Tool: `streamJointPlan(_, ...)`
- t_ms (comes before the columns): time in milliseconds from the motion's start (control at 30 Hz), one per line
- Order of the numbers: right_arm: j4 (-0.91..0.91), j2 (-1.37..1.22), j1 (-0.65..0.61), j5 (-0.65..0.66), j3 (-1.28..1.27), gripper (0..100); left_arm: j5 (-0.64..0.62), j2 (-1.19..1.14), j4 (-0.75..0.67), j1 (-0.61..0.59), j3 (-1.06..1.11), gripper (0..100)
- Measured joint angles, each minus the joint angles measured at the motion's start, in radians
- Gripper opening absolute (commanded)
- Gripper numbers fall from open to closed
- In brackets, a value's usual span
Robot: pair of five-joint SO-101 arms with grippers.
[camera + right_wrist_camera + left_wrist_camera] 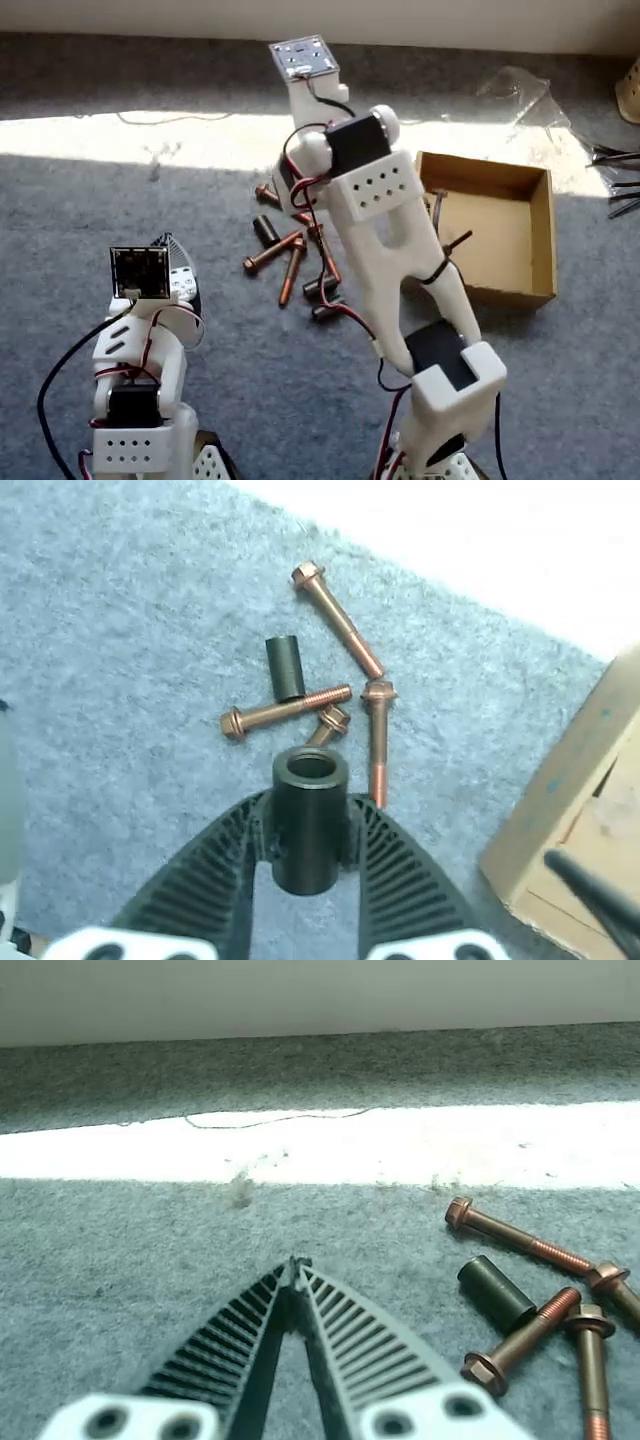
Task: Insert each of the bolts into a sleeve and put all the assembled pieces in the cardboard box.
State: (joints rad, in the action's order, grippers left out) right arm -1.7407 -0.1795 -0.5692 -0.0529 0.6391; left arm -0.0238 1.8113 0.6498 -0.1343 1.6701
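So my right fingers (400, 872) are clamped on one sleeve (310, 830), squeezing it from both sides, with its open end facing my wrist camera. It's a short, dark, smooth tube with a thick wall and a round bore. The fingers themselves are black with ribbed faces.

Just past that sleeve, down on the carpet (120, 630), is the pile. I count four bolts (340, 625), all copper-coloured with flanged hex heads, plain shanks and thread at the tail end. Three lie in full view, fanned at different angles, and those three are bare. The fourth only pokes its head out from behind the sleeve I'm holding, so I can't tell about its shank.

A second sleeve (287, 667) lies on its side just beside one bolt's shank. From overhead there are also two more short dark cylinders (320, 288) next to my right arm at the near edge of the pile. They look like sleeves too, which would make four.

The cardboard box (510, 290) sits to the right of the pile: plain brown, squarish, shallow, open on top.

My left fingers (350, 1345) are pinched together on nothing, tips touching, low over the carpet to the left of the pile. The carpet is fuzzy and grey, with a bright strip of sunlight (150, 140) across the far side.
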Motion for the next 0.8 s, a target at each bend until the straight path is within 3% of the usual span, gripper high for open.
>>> streamJointPlan(233,-0.003,0.236,0.028,0.020,-0.146,0.5,0.000,0.000,0.000,0.002,0.000,1)
streamJointPlan(500,0.003,0.646,0.072,0.130,-0.430,0.5,0.000,0.000,0.000,0.006,0.000,1)
streamJointPlan(800,0.336,1.003,0.173,0.181,-1.007,0.5,0.018,0.000,0.000,0.071,-0.006,1)
